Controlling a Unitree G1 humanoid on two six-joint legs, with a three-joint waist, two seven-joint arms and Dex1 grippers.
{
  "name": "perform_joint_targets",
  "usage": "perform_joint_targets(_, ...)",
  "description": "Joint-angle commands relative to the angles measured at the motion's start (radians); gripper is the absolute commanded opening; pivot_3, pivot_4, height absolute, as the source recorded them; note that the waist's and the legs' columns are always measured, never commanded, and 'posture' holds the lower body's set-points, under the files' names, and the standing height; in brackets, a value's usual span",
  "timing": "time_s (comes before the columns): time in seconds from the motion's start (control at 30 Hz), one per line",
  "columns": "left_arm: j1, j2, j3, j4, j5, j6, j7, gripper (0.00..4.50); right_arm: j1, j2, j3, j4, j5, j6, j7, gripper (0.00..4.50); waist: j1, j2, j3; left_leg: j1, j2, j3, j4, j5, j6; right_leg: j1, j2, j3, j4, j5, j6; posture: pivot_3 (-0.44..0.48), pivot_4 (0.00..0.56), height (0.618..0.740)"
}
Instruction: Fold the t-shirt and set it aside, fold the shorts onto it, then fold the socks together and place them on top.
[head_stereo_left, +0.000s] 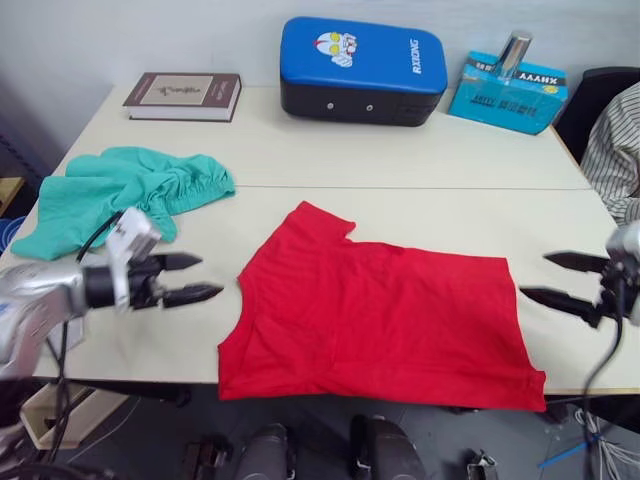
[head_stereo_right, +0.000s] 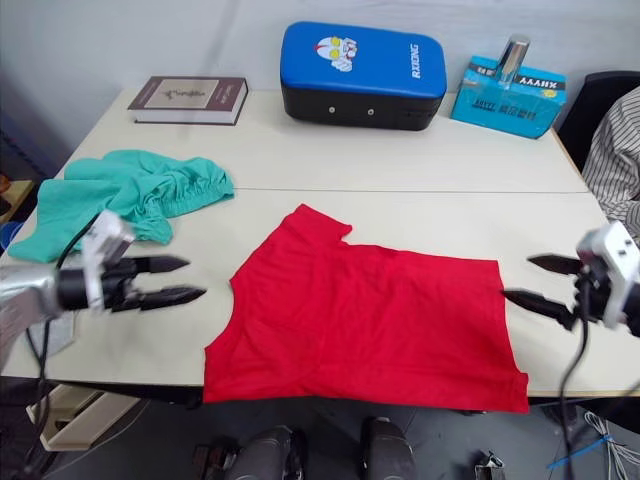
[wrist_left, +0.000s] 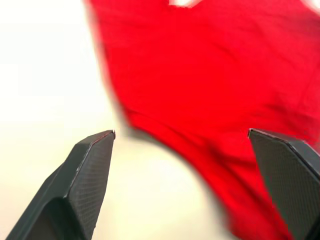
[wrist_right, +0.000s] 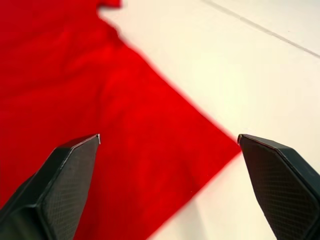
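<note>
The red t-shirt (head_stereo_left: 375, 315) lies flat on the table's front half, one sleeve pointing back, its lower edge near the table's front edge. The teal shorts (head_stereo_left: 120, 192) lie crumpled at the left side. My left gripper (head_stereo_left: 198, 278) hovers open just left of the t-shirt, fingers pointing at its left edge with nothing between them. My right gripper (head_stereo_left: 537, 277) is open just right of the t-shirt's right edge, empty too. In the wrist views the red cloth (wrist_left: 215, 85) and its corner (wrist_right: 100, 125) lie ahead of the open fingers. The socks are mostly hidden behind my left arm.
A brown book (head_stereo_left: 184, 96) lies at the back left. A blue padded case (head_stereo_left: 362, 68) and a blue box (head_stereo_left: 507, 92) with a metal can on it stand along the back. A person's striped sleeve (head_stereo_left: 612, 150) shows at the right edge.
</note>
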Motion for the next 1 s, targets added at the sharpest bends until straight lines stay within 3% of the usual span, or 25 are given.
perform_joint_targets(0.03,-0.217,-0.108,-0.125,0.284,0.152,-0.099,0.021,4.47,-0.182,0.028,0.112,0.230,-0.125,-0.110,-0.047,4.50,0.002,0.000,0.000,-0.001,0.001,0.002,0.002,0.000,0.000,-0.001,0.006,-0.004,0.000,0.001,0.002,0.000,0.150,0.740)
perform_joint_targets(0.13,-0.396,-0.221,-0.205,0.576,0.277,-0.230,0.030,4.47,-0.367,0.077,0.206,0.439,-0.196,-0.117,-0.049,4.50,-0.007,-0.001,0.001,-0.005,0.002,0.005,0.010,-0.001,0.002,-0.002,0.007,-0.003,0.006,0.002,0.004,0.000,0.150,0.740)
perform_joint_targets(0.3,-0.564,-0.354,-0.220,0.896,0.370,-0.379,0.034,4.47,-0.525,0.123,0.315,0.677,-0.304,-0.165,-0.021,4.50,-0.016,-0.003,0.002,-0.005,0.001,0.009,0.012,-0.002,0.005,-0.002,0.007,0.000,0.004,0.004,0.008,0.000,0.150,0.740)
perform_joint_targets(0.47,-0.643,-0.434,-0.220,1.066,0.441,-0.472,0.051,4.47,-0.623,0.133,0.348,0.841,-0.377,-0.222,-0.068,4.50,-0.017,-0.003,0.002,-0.005,0.002,0.016,0.014,-0.002,0.005,-0.003,0.007,0.002,0.007,0.004,0.009,0.000,0.150,0.740)
perform_joint_targets(0.6,-0.680,-0.484,-0.204,1.148,0.473,-0.490,0.064,4.47,-0.644,0.128,0.355,0.899,-0.394,-0.208,0.015,4.50,-0.010,-0.003,0.002,-0.003,0.001,0.016,0.015,-0.002,0.005,-0.003,0.005,0.003,0.008,0.004,0.009,0.000,0.150,0.740)
perform_joint_targets(0.67,-0.692,-0.504,-0.194,1.176,0.485,-0.487,0.072,4.50,-0.654,0.133,0.344,0.912,-0.390,-0.211,0.019,4.10,-0.009,-0.003,0.002,-0.003,0.001,0.015,0.015,-0.002,0.005,-0.003,0.005,0.004,0.009,0.005,0.009,0.000,0.150,0.740)
perform_joint_targets(0.77,-0.702,-0.529,-0.172,1.202,0.493,-0.491,0.086,3.88,-0.658,0.134,0.339,0.918,-0.392,-0.216,0.026,3.18,-0.010,-0.003,0.002,-0.003,0.001,0.012,0.015,-0.002,0.005,-0.003,0.005,0.004,0.009,0.005,0.010,0.000,0.150,0.740)
perform_joint_targets(1.0,-0.709,-0.562,-0.150,1.208,0.522,-0.517,0.060,1.68,-0.628,0.112,0.346,0.907,-0.415,-0.260,0.047,0.68,-0.011,-0.003,0.002,-0.003,0.001,0.012,0.015,-0.003,0.005,-0.003,0.005,0.004,0.009,0.005,0.010,0.000,0.150,0.740)
